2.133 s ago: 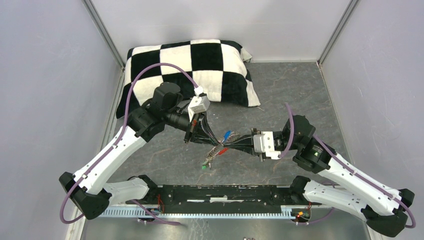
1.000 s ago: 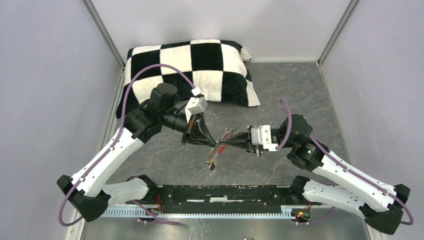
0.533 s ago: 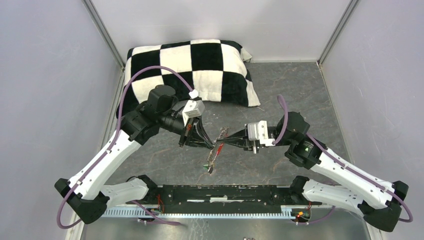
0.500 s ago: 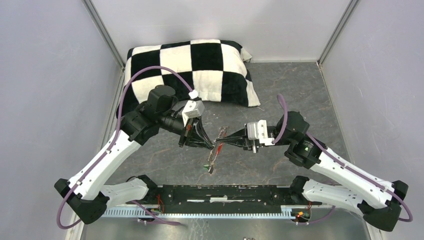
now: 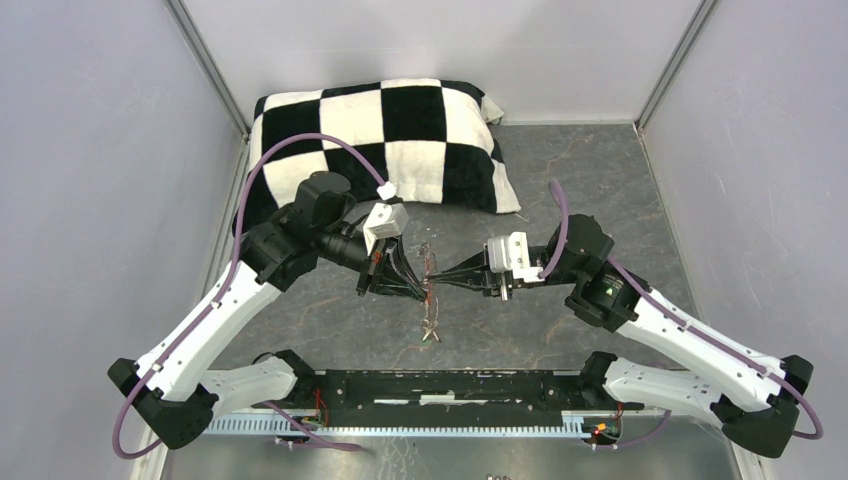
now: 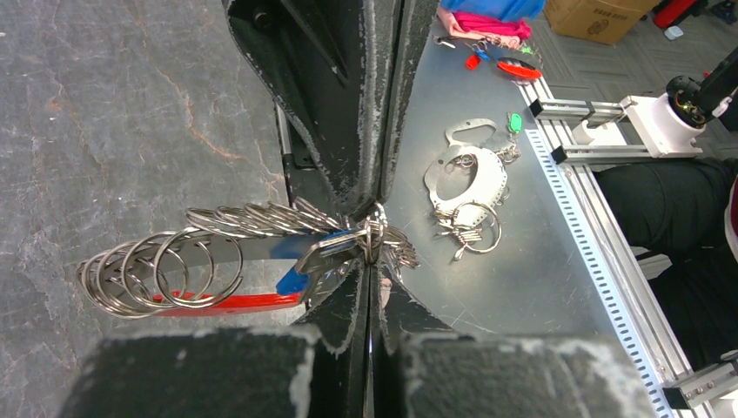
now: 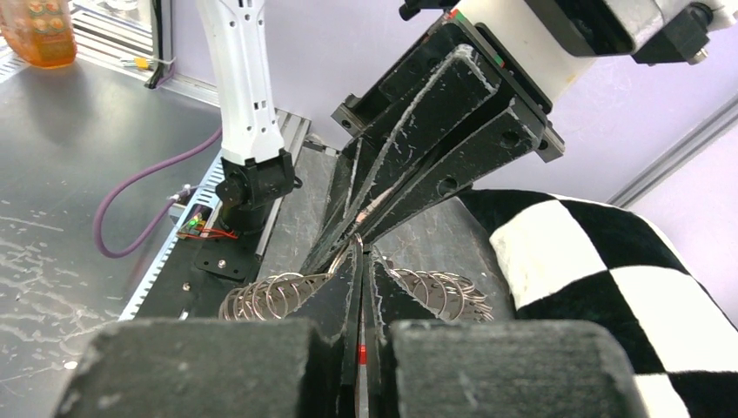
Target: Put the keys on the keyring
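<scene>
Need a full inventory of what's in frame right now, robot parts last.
keyring: one, silvery chain of rings, pinched above mid-table
keys: blue and red tags seen, count unclear, among the rings
cushion: one, black-and-white checked, far left of table
table: one, dark grey, mottled
loose rings: one cluster, silver, on the metal bench
left fingers: two, black, shut on keyring
right fingers: two, black, shut on keyring

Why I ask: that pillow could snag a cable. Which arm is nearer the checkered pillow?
Left. In the top view the left arm overlaps the near-left edge of the pillow. The right arm sits off its near-right corner, with bare floor between.
</scene>
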`<action>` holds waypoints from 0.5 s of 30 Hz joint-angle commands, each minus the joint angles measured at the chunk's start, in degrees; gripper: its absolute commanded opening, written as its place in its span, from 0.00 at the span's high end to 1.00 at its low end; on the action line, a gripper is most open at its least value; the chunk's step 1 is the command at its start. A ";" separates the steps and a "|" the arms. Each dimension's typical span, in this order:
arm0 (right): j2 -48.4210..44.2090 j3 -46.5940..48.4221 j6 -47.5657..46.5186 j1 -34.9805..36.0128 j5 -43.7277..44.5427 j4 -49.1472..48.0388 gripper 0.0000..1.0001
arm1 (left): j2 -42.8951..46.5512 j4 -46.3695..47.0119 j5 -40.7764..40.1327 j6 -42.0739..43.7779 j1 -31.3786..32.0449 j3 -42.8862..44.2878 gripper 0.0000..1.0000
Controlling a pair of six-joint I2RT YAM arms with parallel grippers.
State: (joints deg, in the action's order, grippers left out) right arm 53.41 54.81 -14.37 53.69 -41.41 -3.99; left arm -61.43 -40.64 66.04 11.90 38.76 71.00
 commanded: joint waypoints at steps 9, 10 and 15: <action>-0.37 2.45 0.22 0.19 -3.24 1.65 1.00 | 1.69 2.43 -1.17 1.77 0.52 2.92 0.98; -0.28 2.50 0.14 0.20 -3.39 1.85 1.00 | 1.80 3.30 -1.25 0.83 0.52 2.77 0.98; 0.20 2.80 -0.04 0.23 -3.61 2.49 1.00 | 1.99 4.42 -1.21 -0.17 0.52 2.51 0.98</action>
State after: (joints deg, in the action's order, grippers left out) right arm 53.58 55.53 -14.37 53.69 -44.53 -2.37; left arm -60.95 -40.07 64.10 11.86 38.76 71.31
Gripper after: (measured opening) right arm 0.010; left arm 0.022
